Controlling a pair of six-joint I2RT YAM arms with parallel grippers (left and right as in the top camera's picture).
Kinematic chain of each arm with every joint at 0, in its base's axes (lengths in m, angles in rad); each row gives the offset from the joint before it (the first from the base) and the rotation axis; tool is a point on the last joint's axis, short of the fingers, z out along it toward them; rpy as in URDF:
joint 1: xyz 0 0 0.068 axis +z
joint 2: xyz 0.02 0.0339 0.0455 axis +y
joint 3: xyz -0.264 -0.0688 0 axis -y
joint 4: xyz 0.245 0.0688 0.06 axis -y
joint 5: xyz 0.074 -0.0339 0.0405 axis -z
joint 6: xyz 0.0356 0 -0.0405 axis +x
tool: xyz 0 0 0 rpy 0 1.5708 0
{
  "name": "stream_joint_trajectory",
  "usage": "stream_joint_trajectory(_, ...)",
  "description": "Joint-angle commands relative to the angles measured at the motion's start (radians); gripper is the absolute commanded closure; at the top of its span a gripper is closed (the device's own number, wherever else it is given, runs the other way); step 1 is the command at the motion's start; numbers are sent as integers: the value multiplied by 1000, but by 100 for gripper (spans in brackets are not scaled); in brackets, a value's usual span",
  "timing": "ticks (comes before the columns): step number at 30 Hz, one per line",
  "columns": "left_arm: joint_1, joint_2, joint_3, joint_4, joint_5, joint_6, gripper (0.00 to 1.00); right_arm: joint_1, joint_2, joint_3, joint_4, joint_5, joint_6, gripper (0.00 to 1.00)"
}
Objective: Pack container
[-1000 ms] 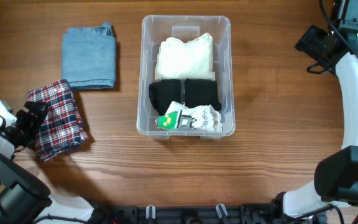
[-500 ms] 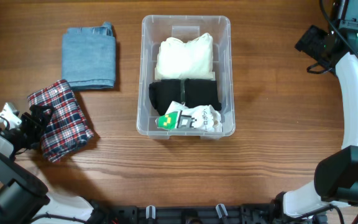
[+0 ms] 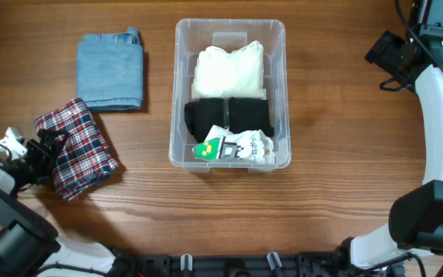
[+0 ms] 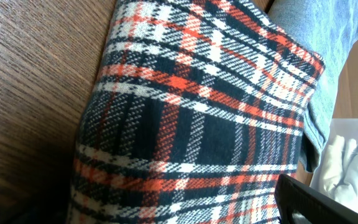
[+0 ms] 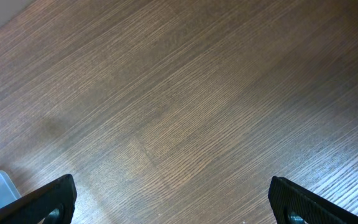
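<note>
The left gripper [image 3: 43, 148] is held wide open at the edge of the checked cloth [image 3: 79, 150], close by. Farther out, the container [image 3: 174, 115] is set mid-table [image 3: 337, 177], with a white cloth [image 3: 229, 69] and a black cloth [image 3: 229, 117] laid inside. The right gripper [image 5: 173, 202] is held wide open, with nothing gripped, over the table's far right.

Clear glossy plastic container [image 3: 279, 92], matt wood table [image 3: 344, 177]

L hand [image 3: 50, 148] edged right, plaid cloth [image 3: 83, 150] pushed slightly right
</note>
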Motion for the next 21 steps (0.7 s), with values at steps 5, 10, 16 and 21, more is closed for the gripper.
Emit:
stream_joint_trajectory(5,-6,51,-30,-55,-18,-2,15,-2,10,-3,2,18,13,0)
stream_joint_trajectory(10,-6,51,-32,-90,-18,-2,15,-2,10,-3,2,17,13,0)
stream_joint_trajectory(16,-6,51,-32,-141,-18,34,15,-2,10,-3,2,17,13,0)
stream_joint_trajectory(21,-6,51,-34,-166,-17,50,18,-2,10,-3,2,17,13,0)
